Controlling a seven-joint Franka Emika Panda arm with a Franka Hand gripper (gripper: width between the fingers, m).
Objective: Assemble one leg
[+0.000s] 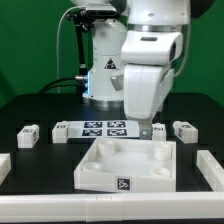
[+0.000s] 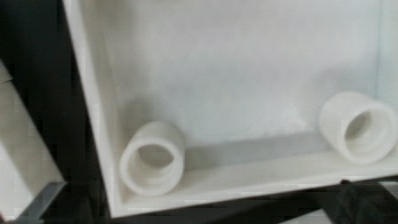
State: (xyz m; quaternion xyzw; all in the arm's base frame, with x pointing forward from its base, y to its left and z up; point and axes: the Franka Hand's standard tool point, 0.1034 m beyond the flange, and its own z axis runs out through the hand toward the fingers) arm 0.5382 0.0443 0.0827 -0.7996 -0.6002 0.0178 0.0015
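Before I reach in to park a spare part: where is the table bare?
Bare black table lies between the large white square tray and the small white marker-tagged block on the exterior view's left; a narrower strip flanks the tray on that view's right. Crowded along the tray's far edge: the marker board, other blocks and the gripper.

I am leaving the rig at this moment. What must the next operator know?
The gripper is low at the far edge of the tray. I cannot tell if it is open or shut.
Legs lie loose: one leg at the exterior view's left, another leg at its right.
Done: nothing visible. The two sockets in the wrist view are empty.
Left: pick a leg and seat it in a socket.
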